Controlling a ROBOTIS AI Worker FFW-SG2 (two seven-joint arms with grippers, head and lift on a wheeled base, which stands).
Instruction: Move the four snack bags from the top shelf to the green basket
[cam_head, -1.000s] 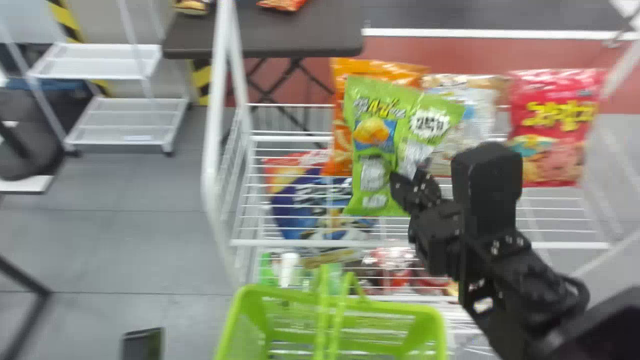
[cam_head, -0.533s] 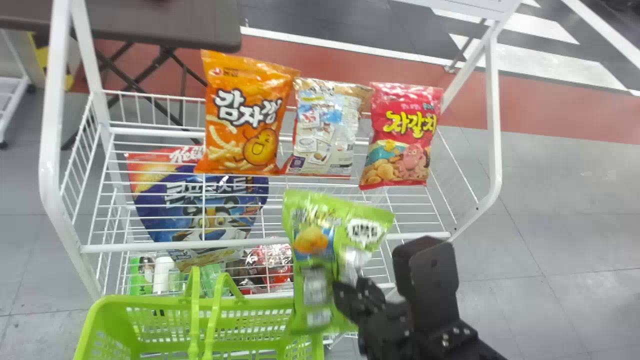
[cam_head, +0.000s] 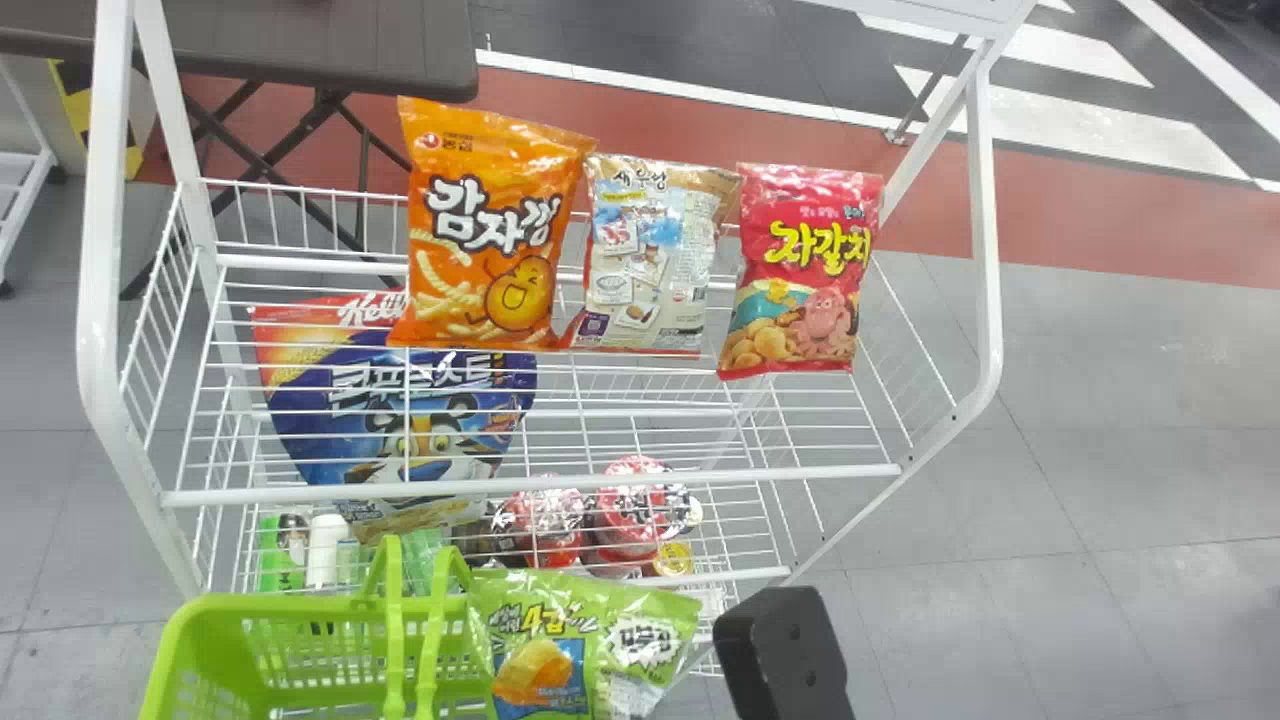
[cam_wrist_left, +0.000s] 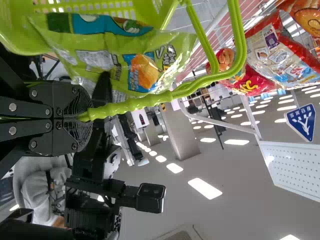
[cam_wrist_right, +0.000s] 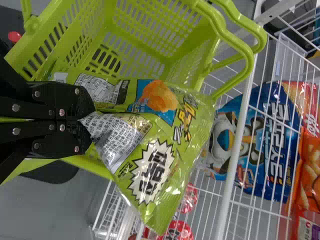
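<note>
The right gripper (cam_head: 785, 650) is low in the head view, beside the green snack bag (cam_head: 560, 640), which overlaps the right part of the green basket (cam_head: 270, 608). In the right wrist view, the right gripper (cam_wrist_right: 89, 119) is shut on this bag's crumpled edge, and the bag (cam_wrist_right: 165, 135) hangs over the basket's rim and opening. Shut on the basket handle (cam_wrist_left: 150, 100), my left gripper (cam_wrist_left: 82, 115) holds it in the left wrist view. An orange bag (cam_head: 485, 240), a white-beige bag (cam_head: 650, 260) and a red bag (cam_head: 805, 280) stand on the top shelf.
The white wire rack (cam_head: 530, 486) has its front bar just beyond the basket. A blue cereal bag (cam_head: 400, 400) and several cups (cam_head: 630, 505) sit on lower levels. A dark table (cam_head: 320, 50) stands behind, and grey floor lies right of the rack.
The right gripper has carried the green bag from in front of the top shelf down and toward me to the basket. The head view has turned to the right.
</note>
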